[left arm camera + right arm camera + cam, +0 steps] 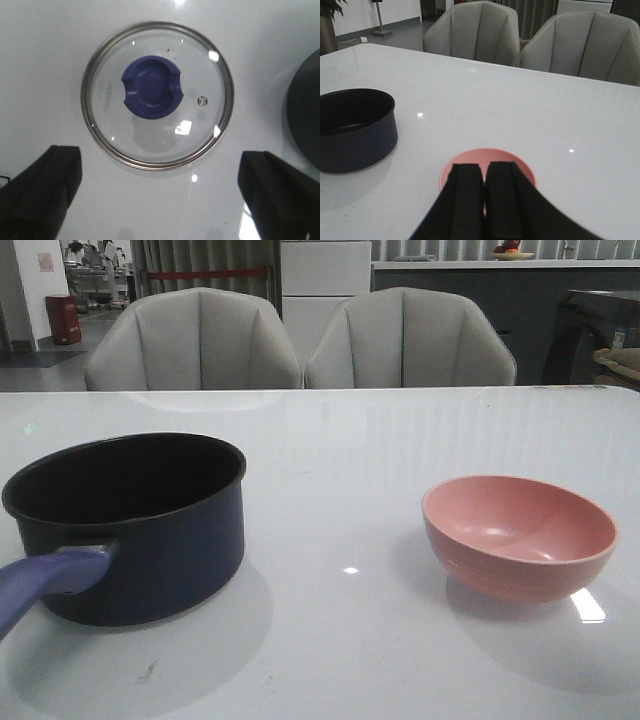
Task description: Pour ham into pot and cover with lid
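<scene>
The dark navy pot (150, 540) stands at the front left of the table, its purple-blue handle (45, 585) pointing toward me; its black inside looks empty. It also shows in the right wrist view (355, 130). The pink bowl (520, 535) stands at the front right; no ham shows in any view. The glass lid (200, 125) with its blue knob (152, 93) lies flat on the table. My left gripper (160, 195) hovers above it, open wide and empty. My right gripper (484, 172) is shut, on the near side of the pink bowl (487, 155). Neither gripper shows in the front view.
Two grey chairs (195, 340) (410, 340) stand behind the far edge of the white glossy table (350, 640). The pot's dark rim (305, 115) lies close beside the lid in the left wrist view.
</scene>
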`<state>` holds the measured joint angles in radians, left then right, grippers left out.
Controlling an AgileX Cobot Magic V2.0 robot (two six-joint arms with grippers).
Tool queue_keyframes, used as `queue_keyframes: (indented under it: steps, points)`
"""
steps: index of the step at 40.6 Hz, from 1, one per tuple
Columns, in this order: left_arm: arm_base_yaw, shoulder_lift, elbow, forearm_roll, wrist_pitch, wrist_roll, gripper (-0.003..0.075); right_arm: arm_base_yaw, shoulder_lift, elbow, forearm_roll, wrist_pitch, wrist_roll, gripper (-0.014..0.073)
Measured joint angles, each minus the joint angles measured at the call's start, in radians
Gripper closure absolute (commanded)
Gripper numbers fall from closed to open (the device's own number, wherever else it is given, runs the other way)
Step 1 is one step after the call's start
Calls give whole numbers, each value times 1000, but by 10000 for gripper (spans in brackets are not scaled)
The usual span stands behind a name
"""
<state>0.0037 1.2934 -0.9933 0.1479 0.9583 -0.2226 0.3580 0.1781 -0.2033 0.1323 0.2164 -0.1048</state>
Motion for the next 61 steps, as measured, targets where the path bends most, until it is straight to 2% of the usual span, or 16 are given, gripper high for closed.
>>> queue_keyframes:
  steps: [5, 12, 17, 26, 61]
  points:
    - [2, 154, -70, -8, 62, 0, 73, 0, 0, 0, 0, 0, 0, 431]
    - [28, 257, -133, -74, 77, 2, 73, 0, 0, 0, 0, 0, 0, 431]
    - [98, 297, -178, -136, 97, 32, 73, 0, 0, 0, 0, 0, 0, 431]
    - [219, 338, -225, -233, 122, 167, 73, 0, 0, 0, 0, 0, 0, 431]
    - [213, 569, -280, -253, 65, 223, 73, 0, 0, 0, 0, 0, 0, 431]
